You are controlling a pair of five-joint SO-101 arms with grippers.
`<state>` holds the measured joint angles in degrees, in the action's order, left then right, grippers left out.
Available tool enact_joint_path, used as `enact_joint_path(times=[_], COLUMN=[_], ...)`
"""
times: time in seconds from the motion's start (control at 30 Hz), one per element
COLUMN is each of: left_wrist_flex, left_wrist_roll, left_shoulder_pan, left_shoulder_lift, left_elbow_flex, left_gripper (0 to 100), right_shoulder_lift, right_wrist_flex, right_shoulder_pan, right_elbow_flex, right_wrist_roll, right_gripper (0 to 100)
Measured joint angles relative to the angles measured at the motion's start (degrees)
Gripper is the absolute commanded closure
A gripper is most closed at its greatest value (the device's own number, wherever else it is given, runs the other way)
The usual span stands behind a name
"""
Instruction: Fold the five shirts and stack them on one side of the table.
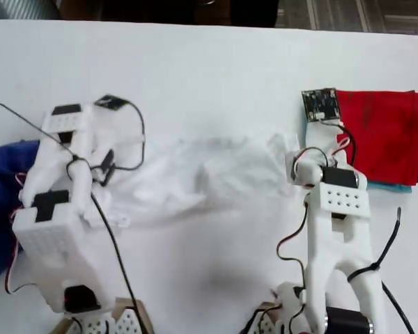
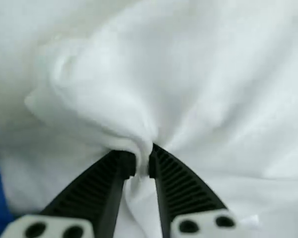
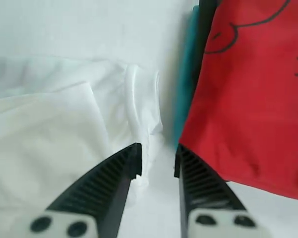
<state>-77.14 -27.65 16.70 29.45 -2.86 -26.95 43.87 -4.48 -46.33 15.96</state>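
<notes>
Two grippers stand at opposite ends of the white shirt (image 1: 202, 177), and the fold turns on that line. Start at the far left: a crumpled blue shirt (image 1: 3, 184) lies at the table (image 1: 195, 62) edge, just beside your left arm. The left gripper (image 2: 141, 166) is pinched tight on a gathered fold of the white cloth, which puckers out from between its jaws. From there the shirt runs across the table toward the right arm, its long axis side to side, rumpled and not yet flat. At its other end, the right gripper (image 3: 158, 161) has its jaws a narrow gap apart and holds nothing; the shirt's hem lies against one jaw, so you are nearest it with this arm. Just beyond, the red shirt (image 1: 386, 132) tops the folded stack, with a teal shirt (image 3: 184, 99) edge under it. My read: close the right on that hem without snagging the stack.
</notes>
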Motion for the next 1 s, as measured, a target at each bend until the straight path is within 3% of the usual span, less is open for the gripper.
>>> enact_joint_path(times=[0.47,0.67,1.0], left_wrist_flex=[-7.4,-7.4,-5.3], left_wrist_roll=[0.0,-0.1,-0.5], left_shoulder_pan=[3.0,3.7,7.8], left_shoulder_lift=[-0.5,-0.5,-0.1], left_elbow_flex=[9.7,9.7,9.8], left_gripper=[97,74,77], right_shoulder_lift=[0.0,0.0,0.0], right_wrist_flex=[0.0,0.0,0.0], right_shoulder_pan=[0.0,0.0,0.0], right_elbow_flex=[0.0,0.0,0.0], right_wrist_roll=[0.0,0.0,0.0], right_gripper=[88.7,88.8,88.8])
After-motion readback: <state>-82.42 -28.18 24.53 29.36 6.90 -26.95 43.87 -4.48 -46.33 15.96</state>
